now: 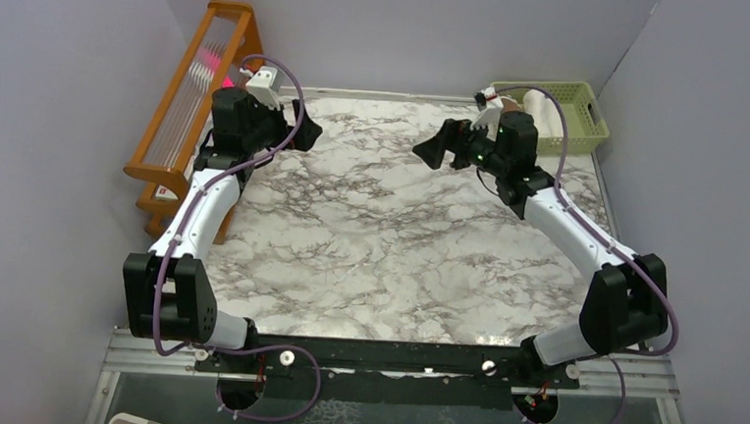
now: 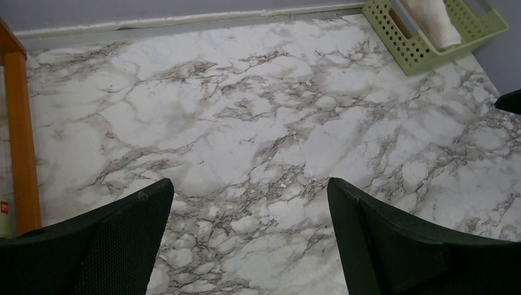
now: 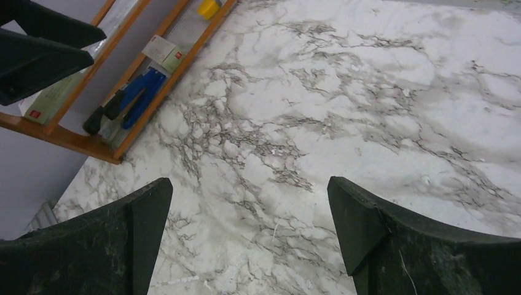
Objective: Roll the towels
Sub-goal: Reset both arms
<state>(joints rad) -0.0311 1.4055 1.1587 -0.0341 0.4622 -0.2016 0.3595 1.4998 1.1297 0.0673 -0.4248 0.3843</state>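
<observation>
a: lilac walls all round, and a marble table (image 1: 369, 241) with no cloth spread on it. what's at the left of the frame?
b: a wooden rack (image 1: 186, 102) against the wall, and just beside it the left gripper (image 1: 304, 132), raised over the upper left of the marble. in its wrist view its fingers (image 2: 110, 246) stand spread wide, with only bare marble between them.
a: and moving right?
b: open table in the middle, then the right gripper (image 1: 432, 149), facing the left one across a gap. its fingers (image 3: 405, 246) are spread wide too, pinching nothing.
a: so where are the towels?
b: in the upper right corner. a green basket (image 1: 588, 122) sits there, and the cream towel (image 2: 435, 21) lies in it as a tight roll. in the top view there's a brownish lump (image 1: 503, 101) beside it, mostly hidden by the right wrist. it may be the brown towel, but i can't tell.
a: how far along, then?
b: i'd judge it at or very near the end. one towel is rolled and stowed, and none lies flat waiting. only the brown one needs confirming.
a: and relative to the fingers?
b: the basket is behind the right gripper, near its wrist, not between its fingers. it's well apart from the left gripper.
</observation>
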